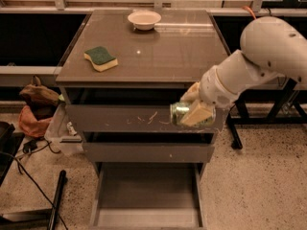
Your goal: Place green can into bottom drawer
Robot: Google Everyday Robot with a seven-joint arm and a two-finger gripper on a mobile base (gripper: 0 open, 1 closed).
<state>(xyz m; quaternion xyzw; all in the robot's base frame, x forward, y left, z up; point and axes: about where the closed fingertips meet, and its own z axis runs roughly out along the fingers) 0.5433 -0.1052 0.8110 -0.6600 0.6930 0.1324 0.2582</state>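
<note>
My gripper (191,113) is shut on the green can (178,113), holding it on its side in front of the scratched top drawer front, off the cabinet top and to the right of centre. The pale fingers (196,114) cover most of the can; only its green left end shows. The bottom drawer (146,195) is pulled out below, a wide shallow tray with a bare flat floor. The can is well above it and near its right side.
A green-and-yellow sponge (100,58) and a white bowl (144,18) sit on the cabinet top (158,51). The middle drawer front (148,152) is shut. A bag (36,109), cables and a black pole (55,200) lie on the floor to the left.
</note>
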